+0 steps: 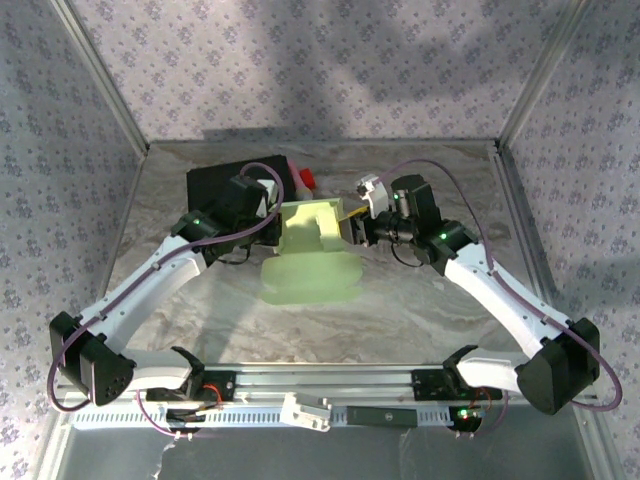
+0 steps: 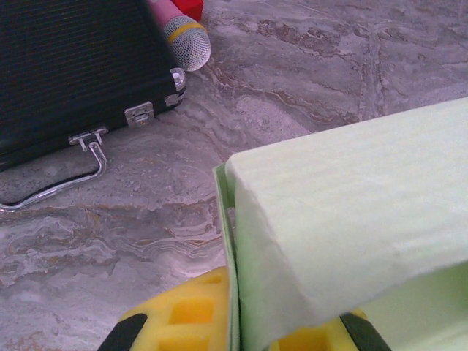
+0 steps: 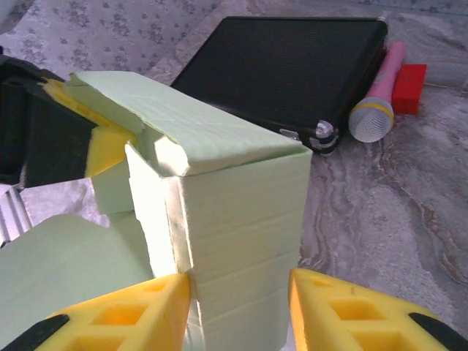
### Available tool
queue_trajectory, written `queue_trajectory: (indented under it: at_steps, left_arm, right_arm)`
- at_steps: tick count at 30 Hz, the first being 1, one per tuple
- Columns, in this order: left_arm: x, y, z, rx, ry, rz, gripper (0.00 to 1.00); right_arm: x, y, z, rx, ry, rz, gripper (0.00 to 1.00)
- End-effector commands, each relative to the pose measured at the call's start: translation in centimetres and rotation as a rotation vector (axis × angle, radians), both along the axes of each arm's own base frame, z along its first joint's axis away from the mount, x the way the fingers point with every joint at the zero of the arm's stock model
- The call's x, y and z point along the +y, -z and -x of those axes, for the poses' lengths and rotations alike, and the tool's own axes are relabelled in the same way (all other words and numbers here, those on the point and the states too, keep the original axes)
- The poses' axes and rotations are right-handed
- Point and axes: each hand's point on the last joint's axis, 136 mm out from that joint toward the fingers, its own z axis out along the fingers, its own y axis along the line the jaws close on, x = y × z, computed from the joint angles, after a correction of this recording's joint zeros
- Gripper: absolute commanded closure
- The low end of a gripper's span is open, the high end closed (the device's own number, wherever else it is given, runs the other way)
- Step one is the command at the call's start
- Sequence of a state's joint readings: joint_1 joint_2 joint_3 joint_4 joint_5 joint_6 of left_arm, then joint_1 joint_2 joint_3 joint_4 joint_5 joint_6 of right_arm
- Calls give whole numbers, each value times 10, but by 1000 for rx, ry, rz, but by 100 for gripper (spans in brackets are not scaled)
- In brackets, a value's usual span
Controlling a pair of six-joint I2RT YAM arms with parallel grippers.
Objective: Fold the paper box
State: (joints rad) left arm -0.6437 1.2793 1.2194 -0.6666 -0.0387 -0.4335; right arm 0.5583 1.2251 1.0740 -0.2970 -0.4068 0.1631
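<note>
Ok, paper box (image 1: 310, 262) is held up over mid-table (image 1: 420, 320), between the two arms, part-formed. The far half stands up as walls; a broad flap hangs in the air toward the arm bases.

Left gripper (image 1: 277, 230) is at the box's left side. In the left wrist view its yellow pads (image 2: 183, 314) sit pressed together with a thin edge of the green card (image 2: 351, 219) sandwiched between them, so it's pinching the box wall. From the right wrist view, that same gripper (image 3: 80, 142) is up at the top-left corner, where a flap folds over the top.

Right gripper (image 1: 352, 230) comes in from the box's right side. In the right wrist view its jaws are spread, one yellow finger (image 3: 124, 314) on each side of the upright section of the box (image 3: 234, 205). Both fingers are at the card faces, but I can't tell if they are pressing or just clear.

Behind the box: black case (image 1: 222, 180) with metal latches, lying flat. Just beside it, a pink microphone (image 3: 374, 110) with a silver head, and a red block (image 3: 409, 88) touching the mic.
</note>
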Motion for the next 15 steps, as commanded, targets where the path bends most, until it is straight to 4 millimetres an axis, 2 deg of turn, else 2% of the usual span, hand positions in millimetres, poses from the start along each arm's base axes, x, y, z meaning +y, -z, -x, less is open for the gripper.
queue_trajectory:
  at_steps: [1, 15]
  left_arm:
    - [-26, -30, 6, -47, 99, 80, 100]
    - [-27, -33, 7, -51, 102, 78, 100]
  right_arm:
    - [11, -4, 8, 10, -84, -30, 56]
    - [14, -13, 18, 42, -180, -76, 49]
